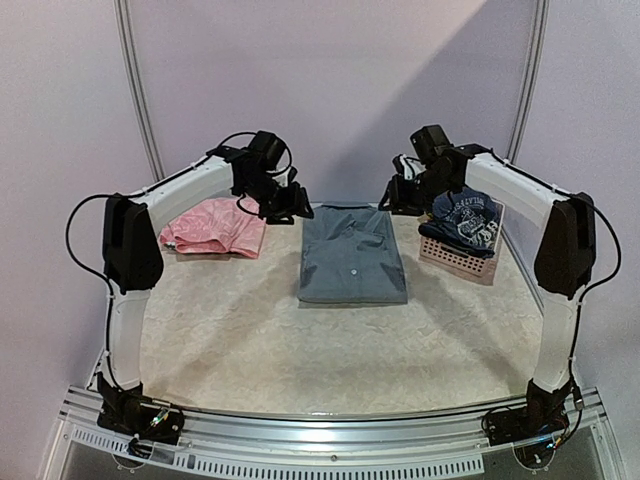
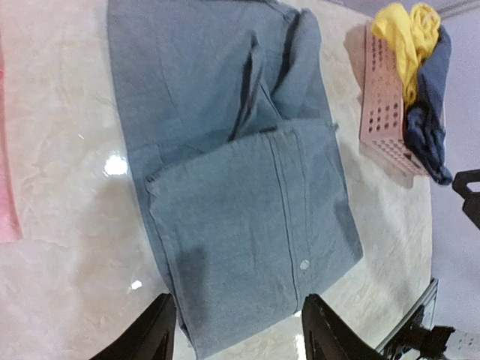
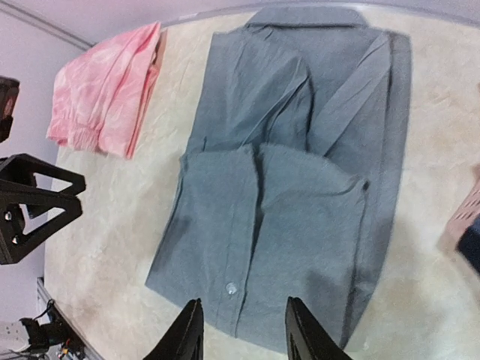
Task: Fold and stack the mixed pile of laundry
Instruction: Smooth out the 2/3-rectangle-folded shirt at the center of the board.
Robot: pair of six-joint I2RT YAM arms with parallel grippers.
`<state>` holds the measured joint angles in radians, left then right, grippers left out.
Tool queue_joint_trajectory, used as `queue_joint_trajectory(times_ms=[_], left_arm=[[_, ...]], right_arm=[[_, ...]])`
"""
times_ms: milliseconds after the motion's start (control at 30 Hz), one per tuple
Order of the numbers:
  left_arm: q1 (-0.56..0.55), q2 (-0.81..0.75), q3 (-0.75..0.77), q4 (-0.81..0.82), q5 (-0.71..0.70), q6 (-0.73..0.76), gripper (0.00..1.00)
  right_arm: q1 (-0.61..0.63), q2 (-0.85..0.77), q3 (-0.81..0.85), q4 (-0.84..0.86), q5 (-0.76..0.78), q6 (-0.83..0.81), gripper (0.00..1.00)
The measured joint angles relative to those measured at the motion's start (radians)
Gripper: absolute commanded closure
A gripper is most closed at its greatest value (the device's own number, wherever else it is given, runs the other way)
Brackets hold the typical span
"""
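The left hand (image 1: 285, 200) hangs over the far left corner of the shirt (image 1: 352, 255). Its fingers (image 2: 161, 334) stand apart with nothing between them, and the shirt (image 2: 240, 187) lies below the gap. The right hand (image 1: 405, 195) hangs over the far right corner, and its fingers (image 3: 189, 334) are likewise apart and empty above the cloth (image 3: 285, 202).

The grey shirt lies folded into a neat rectangle in the middle of the counter (image 1: 300, 350), collar at the far end. Its lower half is doubled up over the body, with a button showing on the placket.

To the left, apart from the shirt, a pink garment (image 1: 215, 228) lies folded flat on the counter.

To the right, just beside the shirt, stands the basket (image 1: 460, 258). A navy top (image 1: 465, 215) with white lettering is heaped in it and spills over the rim. A yellow piece (image 2: 405, 37) is bunched beside the navy top in the basket (image 2: 382, 112).
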<state>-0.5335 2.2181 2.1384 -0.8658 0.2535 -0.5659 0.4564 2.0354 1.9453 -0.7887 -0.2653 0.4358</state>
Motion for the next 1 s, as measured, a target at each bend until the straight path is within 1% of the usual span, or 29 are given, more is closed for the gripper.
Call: queue_joint_trajectory(times_ms=[167,333,467,600,1000], left_arm=[[-0.093,0.006,-0.036,-0.025,0.053,0.072,0.49],[-0.157,0.050,-0.037,-0.026,0.113,0.094,0.51],[-0.159,0.111,-0.041,-0.030,0.146,0.099,0.53],[-0.162,0.152,-0.080,-0.028,0.167,0.105,0.53],[-0.164,0.158,-0.201,0.026,0.172,0.120,0.55]], right_arm=[[0.108,-0.016,-0.133,0.037,-0.077,-0.037,0.75],[0.185,0.018,-0.163,0.043,-0.116,-0.040,0.81],[0.181,0.063,-0.182,0.050,-0.118,-0.021,0.82],[0.171,0.089,-0.240,0.058,-0.117,-0.010,0.84],[0.157,0.131,-0.356,0.108,-0.116,0.005,0.87]])
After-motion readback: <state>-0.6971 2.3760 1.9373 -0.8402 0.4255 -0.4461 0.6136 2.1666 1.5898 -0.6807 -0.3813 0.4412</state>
